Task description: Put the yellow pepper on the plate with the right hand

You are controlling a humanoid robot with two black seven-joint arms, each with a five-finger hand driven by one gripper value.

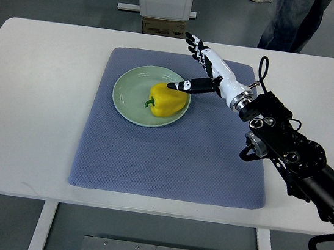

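A yellow pepper [169, 100] with a green stem lies on its side on the right half of a pale green plate [132, 93], which rests on a blue-grey mat [170, 150]. My right hand [193, 62] hovers just right of and behind the pepper, its arm coming in from the lower right. Its fingers [194, 43] are spread and point away from me, while the thumb [184, 85] reaches toward the pepper's top edge. The hand holds nothing. The left arm does not show.
The mat covers the middle of a white table [27, 113]. Beyond the table's far edge stand a white pedestal with a cardboard box [164, 26] and a person's legs [291, 21] at the upper right.
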